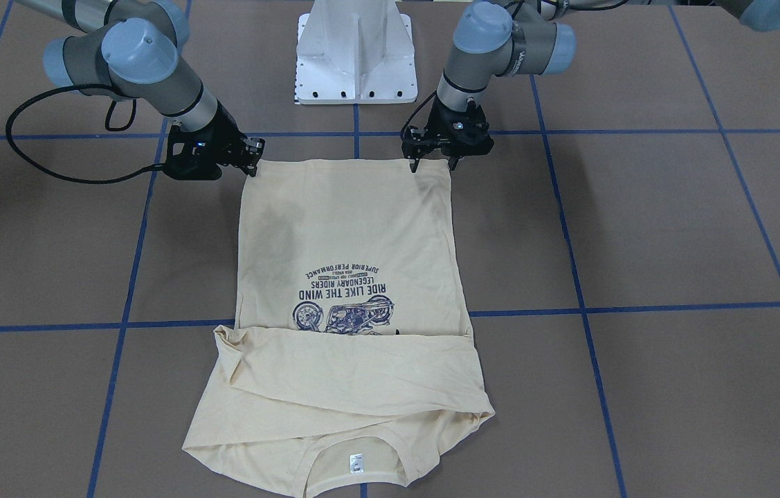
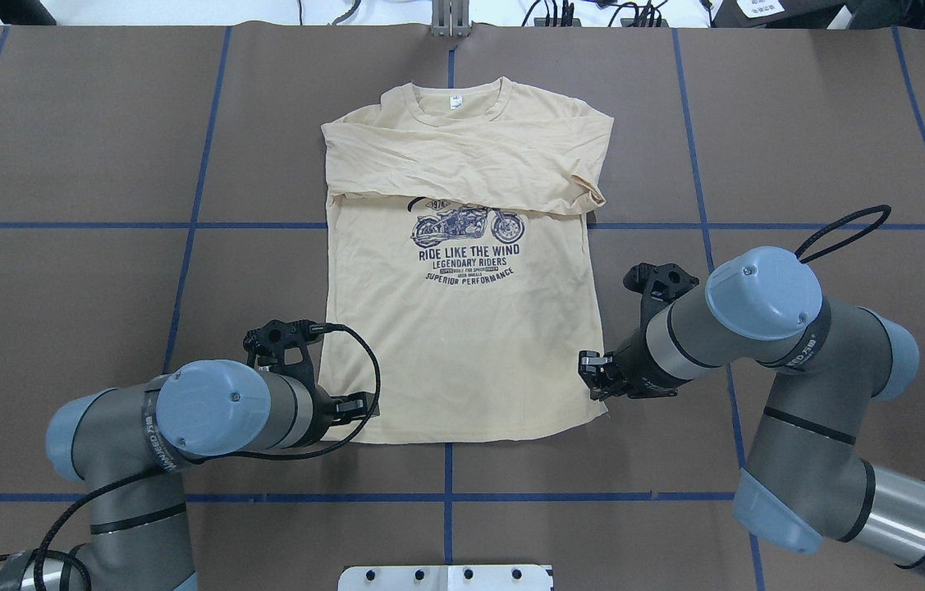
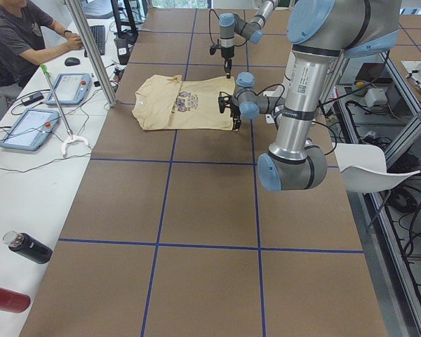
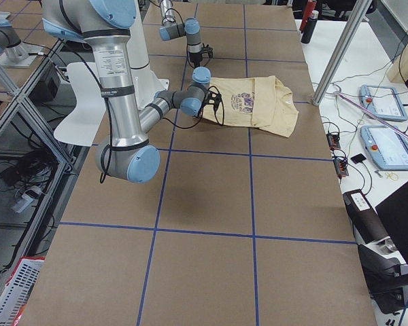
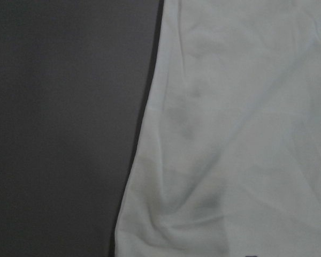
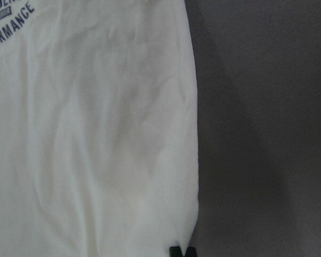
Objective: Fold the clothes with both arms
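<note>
The cream-yellow T-shirt (image 1: 348, 228) (image 2: 462, 345) lies flat, print side up, with its sleeves folded across the chest and its collar at the table's far side. My left gripper (image 1: 435, 166) (image 2: 355, 405) points down at the hem corner on my left, open, with a fingertip on either side of that corner. At the opposite hem corner my right gripper (image 1: 253, 166) (image 2: 591, 373) is tilted in from the side. The right wrist view shows its fingertips (image 6: 182, 251) together on the shirt's side edge (image 6: 192, 203). Only cloth (image 5: 246, 134) and bare table appear in the left wrist view.
The white pedestal base (image 1: 356, 55) stands just behind the hem. Blue tape lines (image 2: 191, 226) cross the brown table. A side desk with tablets (image 3: 28, 126), a seated person (image 3: 21, 35) and a metal pole (image 3: 91, 49) runs along the operators' side. My own white stand is behind my arms.
</note>
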`<state>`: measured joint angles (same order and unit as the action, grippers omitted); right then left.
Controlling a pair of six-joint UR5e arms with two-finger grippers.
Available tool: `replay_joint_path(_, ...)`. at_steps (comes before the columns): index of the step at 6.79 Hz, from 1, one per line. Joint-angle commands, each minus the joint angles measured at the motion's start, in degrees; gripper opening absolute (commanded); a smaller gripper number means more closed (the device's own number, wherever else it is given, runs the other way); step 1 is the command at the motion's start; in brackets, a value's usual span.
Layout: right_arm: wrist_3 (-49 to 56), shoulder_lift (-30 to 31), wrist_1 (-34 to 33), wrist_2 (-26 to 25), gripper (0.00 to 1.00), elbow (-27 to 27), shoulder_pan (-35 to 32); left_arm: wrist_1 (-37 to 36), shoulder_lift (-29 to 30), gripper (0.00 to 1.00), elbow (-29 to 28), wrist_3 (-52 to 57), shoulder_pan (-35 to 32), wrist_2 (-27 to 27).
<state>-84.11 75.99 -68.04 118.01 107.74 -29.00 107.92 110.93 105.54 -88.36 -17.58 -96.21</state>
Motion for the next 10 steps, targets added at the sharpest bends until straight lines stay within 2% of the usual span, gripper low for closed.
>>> replay_joint_path(1, 0.00, 0.04, 0.01, 0.21, 0.00, 0.01, -0.53, -0.34, -0.36, 0.87, 0.01, 0.03, -0.18, 0.05)
replay_joint_path(3, 0.00, -0.05, 0.10, 0.21, 0.00, 0.01, -0.53, -0.87, -0.62, 0.86, 0.01, 0.03, -0.18, 0.14)
replay_joint_path(4, 0.00, -0.05, 0.10, 0.21, 0.00, 0.01, -0.62, -4.01, -0.36, 0.86, 0.53, 0.03, 0.08, 0.32)
replay_joint_path(6, 0.00, -0.05, 0.10, 0.21, 0.00, 0.10, -0.71, -4.48, -0.36, 0.79, 0.89, 0.03, 0.17, 0.32)
replay_joint_path(8, 0.00, -0.05, 0.10, 0.21, 0.00, 0.10, -0.71, -4.56, -0.10, 0.64, 0.80, 0.03, 0.35, 0.32)
replay_joint_path(9, 0.00, -0.05, 0.10, 0.21, 0.00, 0.19, -0.71, -4.56, 0.16, 0.51, 0.89, -0.06, 0.35, 0.23)
replay_joint_path(10, 0.00, -0.14, 0.10, 0.21, 0.00, 0.19, -0.71, -4.56, 0.08, 0.33, 0.89, -0.06, 0.35, 0.23)
